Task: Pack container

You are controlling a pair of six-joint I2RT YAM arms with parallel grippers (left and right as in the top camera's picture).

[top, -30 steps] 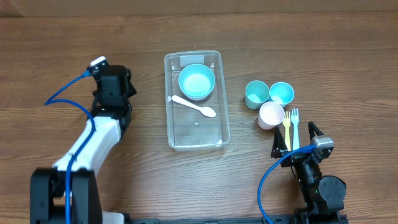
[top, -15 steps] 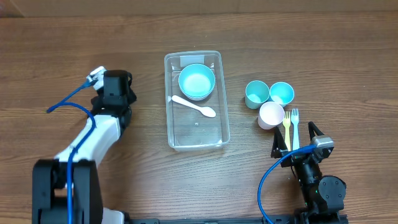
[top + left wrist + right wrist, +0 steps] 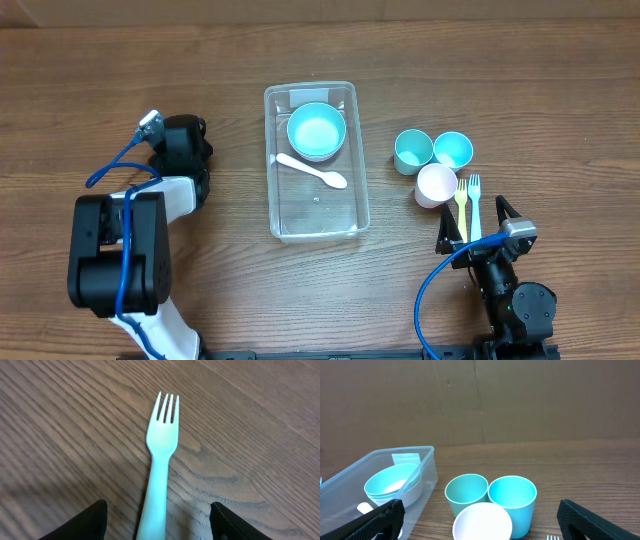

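Partly open and empty astride the pale fork (image 3: 163, 442), the left end effector (image 3: 159, 522) should lower squarely and pinch the handle mid-length.

The overhead camera hangs above the desk (image 3: 560, 80) and looks straight down, far enough off to take in both arms and everything laid out. The left wrist camera sits just behind the left hand (image 3: 157, 520), very close to the wood. It is tilted down and forward, so its dark fingertips (image 3: 95, 520) frame a pale fork (image 3: 162, 445) lying straight ahead between them. The right wrist camera rides low behind the right hand (image 3: 485, 520), facing level across the desk toward a brown cardboard wall (image 3: 520, 400). With the overhead view it shares the clear container (image 3: 380, 453) ahead to the hand's left, the blue bowl (image 3: 392, 482) inside it, and three cups (image 3: 512, 497) straight ahead.
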